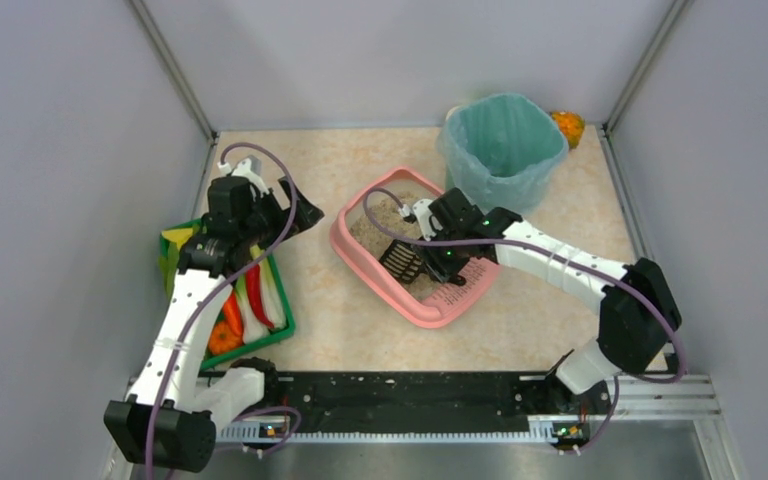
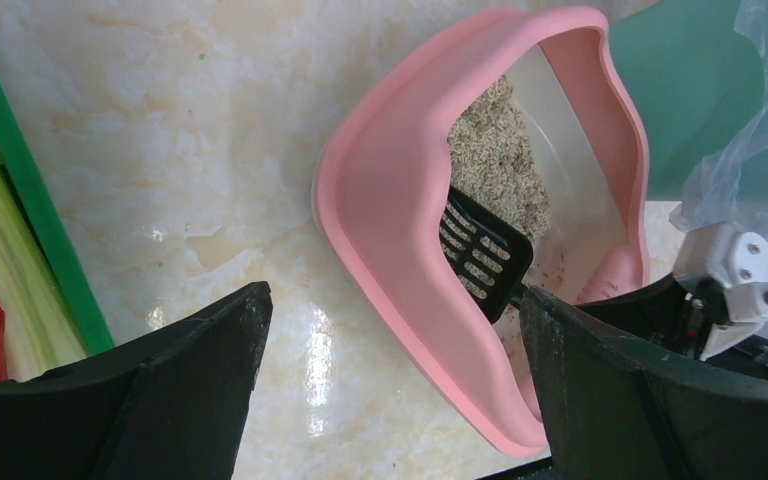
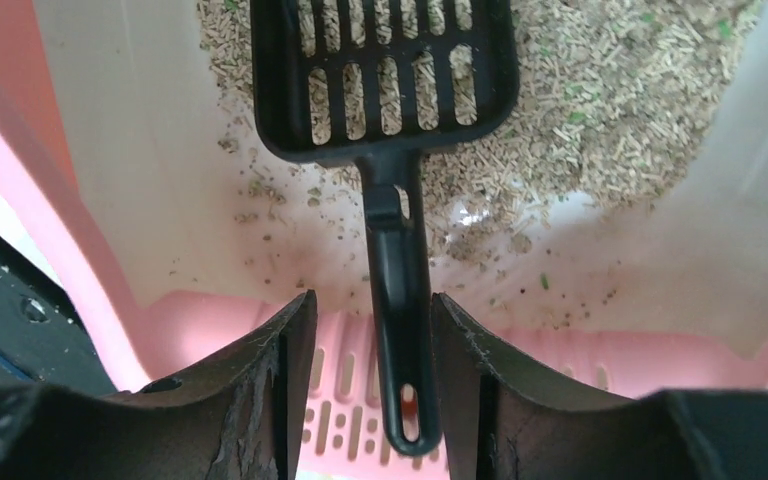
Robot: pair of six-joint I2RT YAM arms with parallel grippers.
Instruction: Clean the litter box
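At five o'clock in the litter box [image 1: 346, 247], right fingers [image 3: 260, 400] loosely straddle scoop handle [image 3: 397, 300], ungripped; off-centre pinch could twist it; left fingers [image 2: 160, 400] wide, empty.

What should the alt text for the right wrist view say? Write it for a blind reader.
A black slotted scoop lies with its head on beige litter inside the pink litter box. Its handle runs over the slotted ledge, between the black fingers of the right gripper, not yet pinched.

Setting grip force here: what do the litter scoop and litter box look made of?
Litter scoop: apparently rigid black plastic, matte, with moulded slots. Litter box: likely pink plastic, smooth and slightly glossy, with a rounded moulded rim.
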